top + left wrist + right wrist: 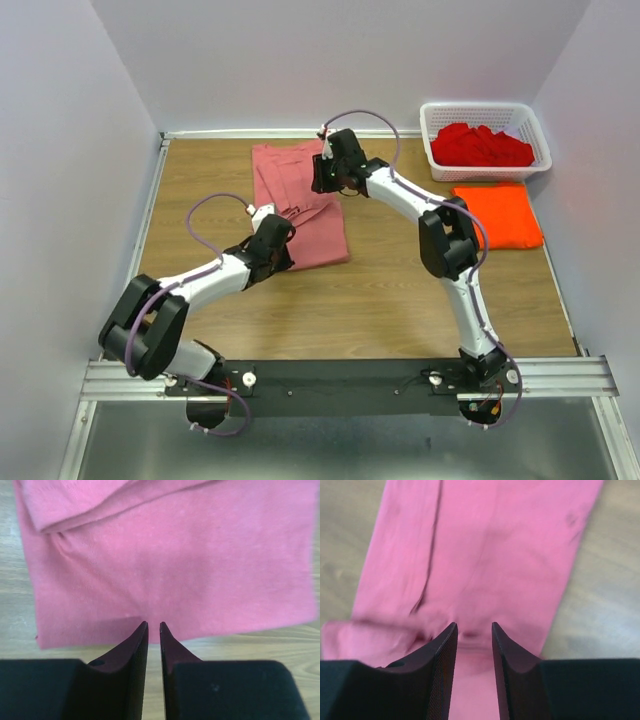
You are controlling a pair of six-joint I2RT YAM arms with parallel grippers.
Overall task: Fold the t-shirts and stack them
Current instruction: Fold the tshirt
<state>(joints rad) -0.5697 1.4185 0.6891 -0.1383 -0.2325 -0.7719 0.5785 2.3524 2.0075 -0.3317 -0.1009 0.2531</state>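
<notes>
We see bare wooden tabletop (390,300) near and right of the faded salmon-pink cloth t-shirt (322,238), which lies flat, centre-left. Right gripper (472,625) gapes above it. Left gripper (154,625), jaws narrowly apart, meets its edge; grip unclear.

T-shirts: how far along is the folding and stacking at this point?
Done: the orange t-shirt lies folded beside the basket. In hand: the pink t-shirt, partly folded, left claw at its hem, right claw open above. Left: red t-shirts heaped in the basket; nothing stacked yet.
</notes>
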